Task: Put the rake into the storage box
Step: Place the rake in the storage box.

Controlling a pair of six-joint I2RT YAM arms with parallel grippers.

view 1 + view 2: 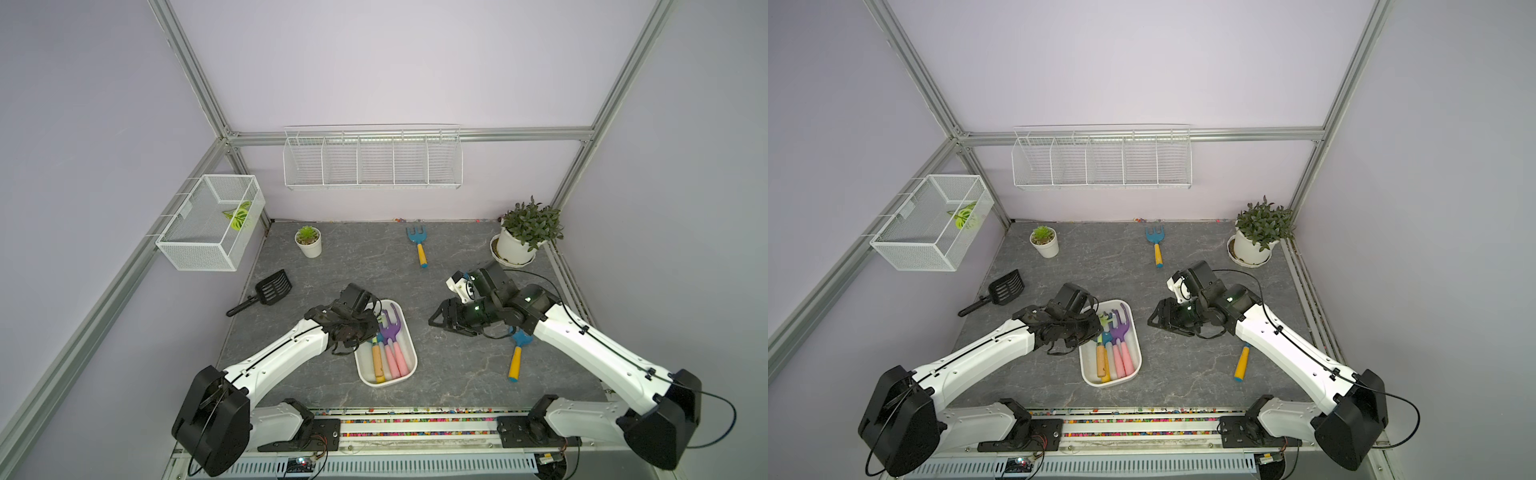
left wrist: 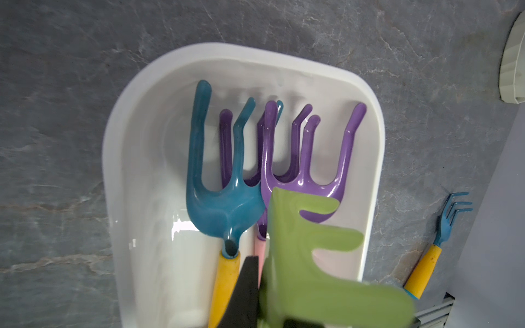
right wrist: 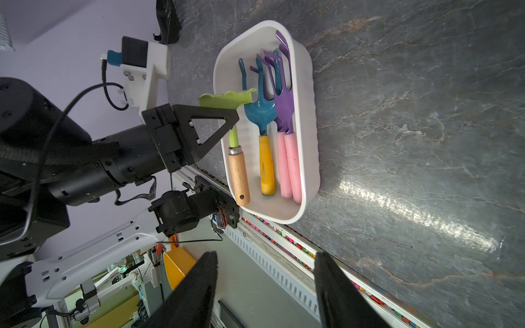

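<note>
A: Grey stone-look tabletop [image 1: 457,386], lilac walls. Where is green rake [image 3: 224,98] vs. left gripper [image 3: 233,117]?
B: Left gripper pinches it at the neck, just under the head. Wooden handle is inside storage box [image 3: 312,147], head up over the rim.
A: Right gripper [image 3: 265,255]?
B: Fingers spread, nothing between. It is near the box, apart from it.
A: Other things in box?
B: 1 blue rake [image 3: 260,110] w/ yellow handle and 2 purple rakes [image 3: 284,105] w/ pink handles, close beside the green one. So 4 rakes there.
A: Outside?
B: 1 second blue rake [image 1: 419,245] near back wall. 1 yellow-handled tool [image 1: 515,361] partly under right arm, head unclear. Also 1 black scoop [image 1: 266,291], 1 small succulent pot [image 1: 308,241], 1 bigger potted plant [image 1: 525,232], 1 mesh basket [image 1: 195,249], 1 wire rack [image 1: 372,160].
</note>
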